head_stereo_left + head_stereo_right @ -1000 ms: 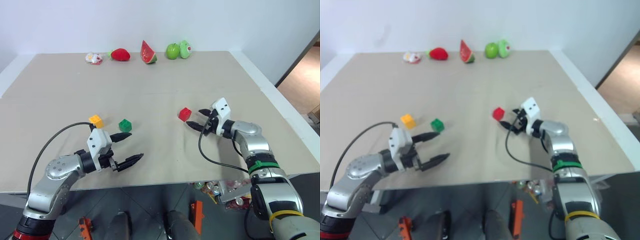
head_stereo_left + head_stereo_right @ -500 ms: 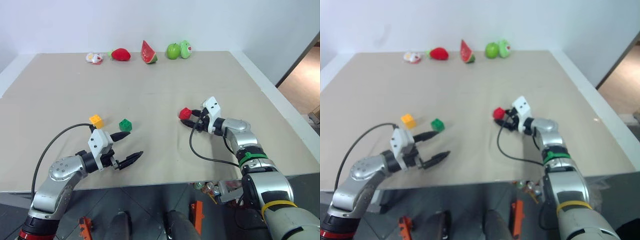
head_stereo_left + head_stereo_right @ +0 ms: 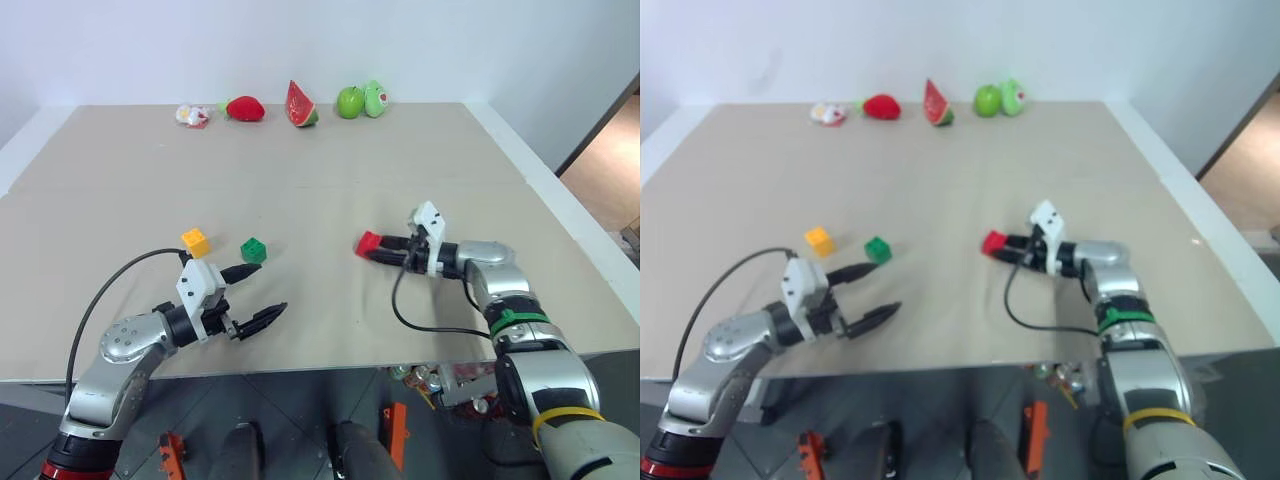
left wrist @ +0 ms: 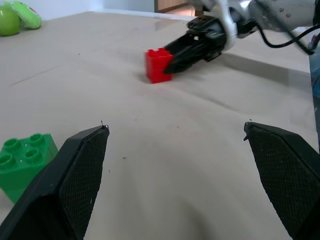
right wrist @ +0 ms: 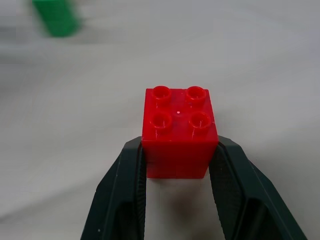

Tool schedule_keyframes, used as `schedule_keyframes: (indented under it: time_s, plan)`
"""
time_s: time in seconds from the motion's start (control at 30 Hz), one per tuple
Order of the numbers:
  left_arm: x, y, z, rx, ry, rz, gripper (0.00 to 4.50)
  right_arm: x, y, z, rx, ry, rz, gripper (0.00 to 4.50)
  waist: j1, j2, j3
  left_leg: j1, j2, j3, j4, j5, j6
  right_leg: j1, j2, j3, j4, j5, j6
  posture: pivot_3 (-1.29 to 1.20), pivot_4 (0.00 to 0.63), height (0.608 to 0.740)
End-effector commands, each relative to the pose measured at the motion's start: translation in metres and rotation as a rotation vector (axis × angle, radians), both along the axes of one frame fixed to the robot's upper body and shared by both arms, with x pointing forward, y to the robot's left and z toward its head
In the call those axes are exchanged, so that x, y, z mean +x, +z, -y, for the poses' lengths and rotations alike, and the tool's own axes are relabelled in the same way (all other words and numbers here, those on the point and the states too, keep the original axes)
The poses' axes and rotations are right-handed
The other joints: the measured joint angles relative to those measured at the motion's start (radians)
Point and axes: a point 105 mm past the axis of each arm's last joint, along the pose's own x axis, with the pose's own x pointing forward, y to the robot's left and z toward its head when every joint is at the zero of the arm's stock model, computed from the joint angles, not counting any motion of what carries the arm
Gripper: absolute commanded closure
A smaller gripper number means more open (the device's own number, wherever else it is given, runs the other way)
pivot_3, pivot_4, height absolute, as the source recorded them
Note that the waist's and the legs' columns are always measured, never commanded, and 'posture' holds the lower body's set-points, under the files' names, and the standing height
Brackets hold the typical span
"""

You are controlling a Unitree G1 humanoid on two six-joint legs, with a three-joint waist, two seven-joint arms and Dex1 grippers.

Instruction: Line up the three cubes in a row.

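Observation:
The red cube (image 3: pixel 367 243) rests on the beige table (image 3: pixel 330 180) right of centre, and my right gripper (image 3: pixel 378 249) is shut on it from the right, lying low over the tabletop. In the right wrist view the black fingers (image 5: pixel 131 175) press both sides of the red cube (image 5: pixel 179 131), studs up. The green cube (image 3: pixel 253 250) and the yellow-orange cube (image 3: pixel 195 241) sit side by side at centre left. My left gripper (image 3: pixel 272 288) hovers open just in front of the green cube (image 4: pixel 22 160), holding nothing.
Toy fruits line the far edge: a strawberry (image 3: pixel 243 108), a watermelon slice (image 3: pixel 300 104), a green apple (image 3: pixel 350 101) and a small white-pink toy (image 3: pixel 188 115). The table's right edge (image 3: pixel 560 215) drops off toward a doorway.
My right gripper went from open beside the red cube to shut on it, its wrist swinging to point left. The left arm has stayed put.

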Motion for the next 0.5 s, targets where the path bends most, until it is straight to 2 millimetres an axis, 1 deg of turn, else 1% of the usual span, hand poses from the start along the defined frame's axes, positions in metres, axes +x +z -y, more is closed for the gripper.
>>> schedule_keyframes:
  time_s: [0.03, 0.1, 0.13, 0.3, 0.5]
  plan:
    - [-0.004, 0.009, -0.003, 0.000, -0.043, 0.008, 0.00, -0.028, 0.023, 0.006, -0.018, 0.194, -0.018, 3.29, 0.001, 0.000, 0.000, 0.000, 0.000, 0.000, 0.000, 0.000, 0.000, 0.000, 0.000, 0.000, 0.000, 0.000, 0.000, 0.00, 0.150, 0.740]
    - [-0.004, 0.007, -0.005, 0.011, -0.054, -0.003, 0.00, -0.042, 0.020, 0.008, -0.066, 0.268, -0.024, 3.29, 0.001, 0.000, 0.000, 0.000, 0.000, 0.000, 0.000, 0.000, 0.000, 0.000, 0.000, 0.000, 0.000, -0.001, 0.000, 0.00, 0.150, 0.740]
    - [-0.003, 0.007, -0.006, 0.014, -0.057, -0.006, 0.00, -0.045, 0.019, 0.009, -0.086, 0.287, -0.026, 3.29, -0.001, 0.000, 0.000, 0.001, 0.000, 0.000, 0.000, 0.000, 0.000, 0.000, 0.000, 0.000, 0.000, -0.001, 0.000, 0.00, 0.150, 0.740]
    - [0.000, 0.008, -0.009, 0.020, -0.062, -0.012, 0.00, -0.047, 0.019, 0.008, -0.124, 0.325, 0.000, 3.29, -0.006, 0.000, 0.000, 0.004, 0.000, 0.000, 0.000, 0.000, 0.000, 0.000, 0.001, 0.000, 0.001, 0.002, -0.004, 0.00, 0.150, 0.740]
    - [-0.006, 0.006, -0.013, 0.027, -0.056, -0.034, 0.00, -0.050, 0.017, -0.005, -0.142, 0.411, 0.048, 3.29, -0.005, 0.000, 0.000, 0.004, 0.000, 0.000, 0.001, 0.000, 0.000, 0.001, 0.001, 0.000, 0.001, 0.002, -0.004, 0.00, 0.150, 0.740]
